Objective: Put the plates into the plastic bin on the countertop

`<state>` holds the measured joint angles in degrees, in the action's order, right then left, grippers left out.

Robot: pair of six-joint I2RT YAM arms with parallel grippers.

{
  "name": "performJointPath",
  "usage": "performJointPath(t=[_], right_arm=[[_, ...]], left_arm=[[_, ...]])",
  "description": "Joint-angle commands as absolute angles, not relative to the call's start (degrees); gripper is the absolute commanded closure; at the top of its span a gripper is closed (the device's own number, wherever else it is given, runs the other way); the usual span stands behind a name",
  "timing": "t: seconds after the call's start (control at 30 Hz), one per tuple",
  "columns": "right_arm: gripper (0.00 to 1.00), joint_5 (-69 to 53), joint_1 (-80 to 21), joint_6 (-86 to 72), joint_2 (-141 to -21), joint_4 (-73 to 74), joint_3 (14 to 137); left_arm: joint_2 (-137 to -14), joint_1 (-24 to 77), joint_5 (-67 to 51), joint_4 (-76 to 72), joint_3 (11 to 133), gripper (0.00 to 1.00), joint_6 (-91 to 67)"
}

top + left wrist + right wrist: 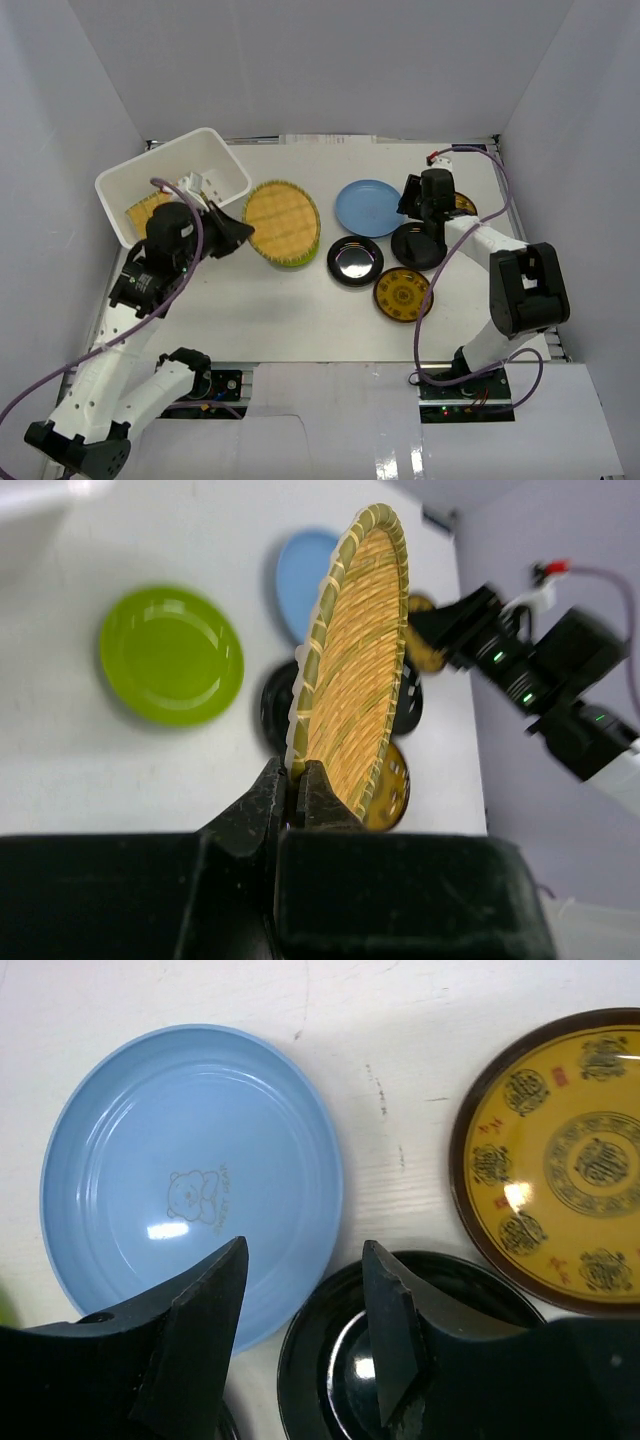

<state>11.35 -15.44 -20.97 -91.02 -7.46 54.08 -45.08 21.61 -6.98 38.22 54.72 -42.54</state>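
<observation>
White countertop (pixel 300 310), white walls. Left gripper (pixel 297 785) clenched on rim of woven plate (pixel 355 660), held on edge just right of bin (pixel 215 150). Likely light, stiff; rough weave grips well. Right gripper (pixel 305 1255) released over black plate (pixel 325 1350): glossy, probably slippery, take by rim.

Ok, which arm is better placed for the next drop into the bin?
Left. The left end effector is shut on a woven plate right beside the plastic bin; the right end effector is open, empty, over a black plate.
</observation>
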Motion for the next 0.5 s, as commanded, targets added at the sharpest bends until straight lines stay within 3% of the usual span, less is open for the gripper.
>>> performJointPath(t=[0.0, 0.23, 0.4, 0.47], right_arm=[[0.44, 7.1, -14.5, -18.1, -95.5, -6.7, 60.0], [0.44, 4.6, -13.9, -17.0, -102.4, -5.1, 65.4], [0.44, 5.5, -13.4, -15.6, -103.9, -5.3, 65.9], [0.44, 5.4, -13.3, -14.8, -104.5, -5.3, 66.2]], left_arm=[[-51.4, 21.4, 4.1, 34.5, 67.8, 1.0, -38.0], [-60.8, 18.6, 18.0, 30.3, 81.5, 1.0, -33.1], [-67.1, 2.7, 4.2, 30.0, 84.2, 1.0, -36.5], [-69.7, 0.3, 3.9, 30.4, 84.8, 1.0, -36.9]])
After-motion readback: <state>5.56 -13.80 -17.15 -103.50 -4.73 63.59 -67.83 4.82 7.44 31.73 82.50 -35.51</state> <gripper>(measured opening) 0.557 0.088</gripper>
